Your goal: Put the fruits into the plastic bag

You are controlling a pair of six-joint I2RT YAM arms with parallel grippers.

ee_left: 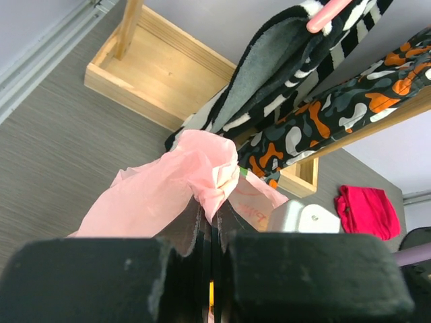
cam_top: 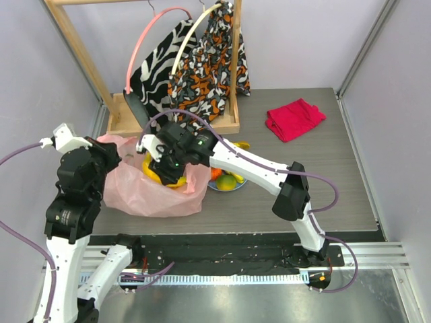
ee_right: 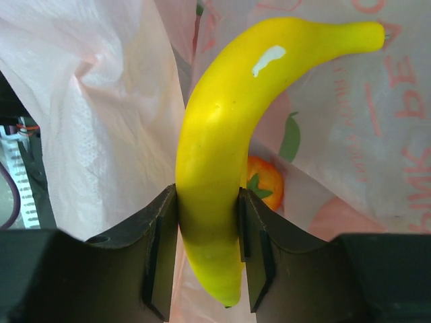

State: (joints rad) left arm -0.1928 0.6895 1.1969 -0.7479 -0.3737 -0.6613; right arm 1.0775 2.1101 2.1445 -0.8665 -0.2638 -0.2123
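One banana (ee_right: 212, 168) sits pinched in the right claw (ee_right: 207, 222), plastic bag (ee_right: 94, 121) around it.

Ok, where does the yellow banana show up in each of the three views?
Top external: banana left of centre, over the plastic bag's mouth.
Left wrist: no banana to be made out.
Right wrist: centre of frame, clamped between the right fingers.
Shared landmark: the pink plastic bag, in all three views.
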